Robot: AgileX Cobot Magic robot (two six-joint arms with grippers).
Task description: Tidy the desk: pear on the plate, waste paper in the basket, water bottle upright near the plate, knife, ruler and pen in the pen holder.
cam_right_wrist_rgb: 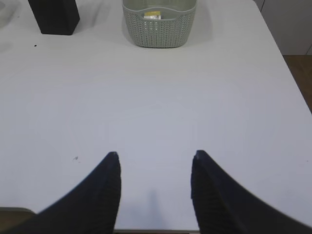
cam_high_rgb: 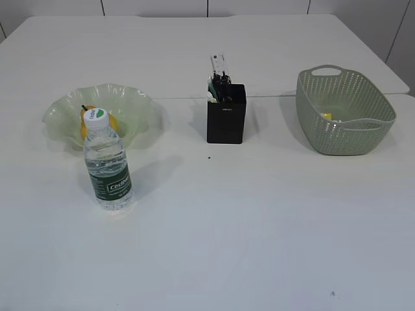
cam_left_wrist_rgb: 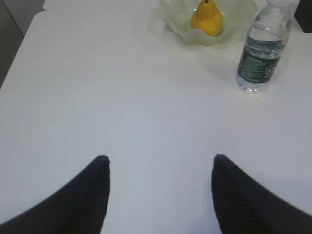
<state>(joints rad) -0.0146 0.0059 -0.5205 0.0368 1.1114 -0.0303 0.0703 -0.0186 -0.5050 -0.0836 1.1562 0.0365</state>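
Observation:
A yellow pear point(cam_high_rgb: 86, 120) lies in the wavy pale green plate point(cam_high_rgb: 133, 107), which also shows in the left wrist view point(cam_left_wrist_rgb: 187, 33) with the pear point(cam_left_wrist_rgb: 207, 20). A clear water bottle point(cam_high_rgb: 107, 165) with a green label stands upright just in front of the plate; it also shows in the left wrist view point(cam_left_wrist_rgb: 263, 48). The black pen holder point(cam_high_rgb: 225, 116) holds a ruler and several dark items. Yellow and white paper point(cam_high_rgb: 326, 117) lies in the green basket point(cam_high_rgb: 343, 139). My left gripper point(cam_left_wrist_rgb: 158, 161) and right gripper point(cam_right_wrist_rgb: 155, 157) are open and empty over bare table.
The white table has a seam running across behind the plate and basket. In the right wrist view the basket point(cam_right_wrist_rgb: 159, 29) and the pen holder point(cam_right_wrist_rgb: 54, 17) stand far ahead, and the table's right edge point(cam_right_wrist_rgb: 287, 73) is near.

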